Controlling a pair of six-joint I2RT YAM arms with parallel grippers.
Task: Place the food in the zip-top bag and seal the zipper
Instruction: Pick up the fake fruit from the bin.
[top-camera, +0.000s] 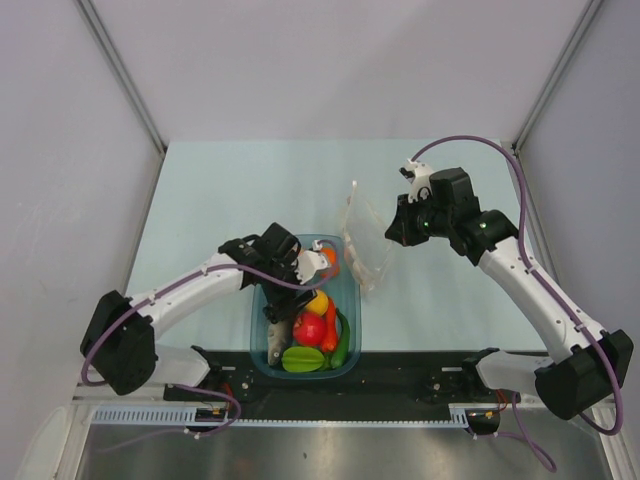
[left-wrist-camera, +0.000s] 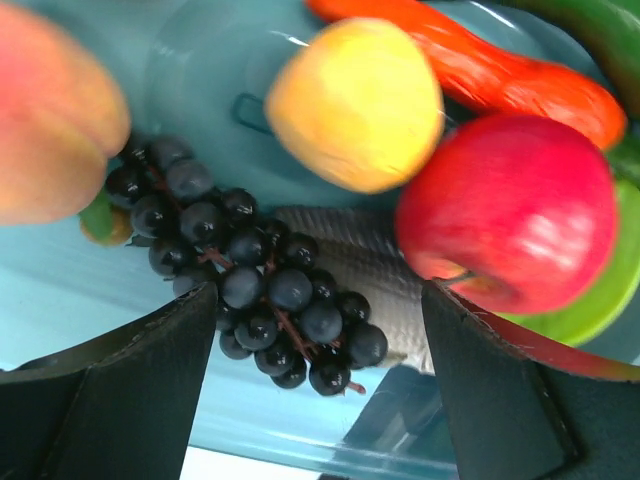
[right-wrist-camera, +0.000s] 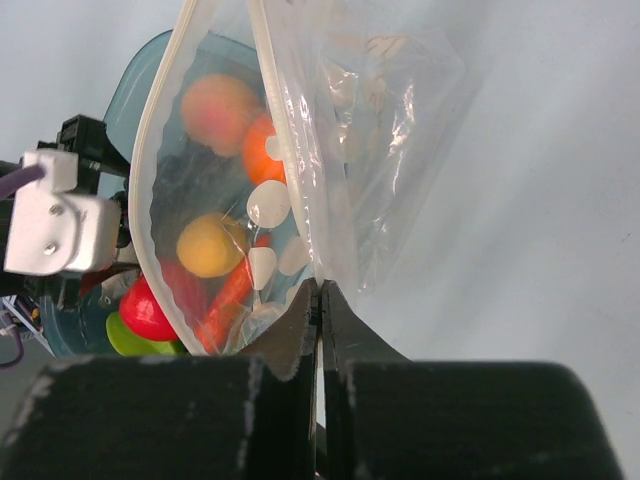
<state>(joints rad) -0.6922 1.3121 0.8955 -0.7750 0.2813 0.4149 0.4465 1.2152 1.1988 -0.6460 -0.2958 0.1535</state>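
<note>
The food lies in a teal tub (top-camera: 262, 345): black grapes (left-wrist-camera: 260, 285), a grey fish (left-wrist-camera: 360, 265), a lemon (left-wrist-camera: 355, 105), a red round fruit (left-wrist-camera: 510, 210), a red pepper (left-wrist-camera: 500, 65) and a peach (left-wrist-camera: 50, 110). My left gripper (left-wrist-camera: 318, 320) hangs open low over the tub (top-camera: 305, 275), its fingers either side of the grape bunch's lower end. The clear zip-top bag (top-camera: 365, 240) stands raised to the right of the tub. My right gripper (right-wrist-camera: 320, 295) is shut on its mouth edge. The pale zipper (right-wrist-camera: 160, 170) curves apart, so the mouth (right-wrist-camera: 215, 150) gapes.
A green starfruit (top-camera: 303, 360) and a green pepper (top-camera: 342, 345) fill the tub's near end. The pale table (top-camera: 220, 190) spreads behind and left of the tub. Grey walls close in on both sides, and a black rail (top-camera: 400, 375) runs along the near edge.
</note>
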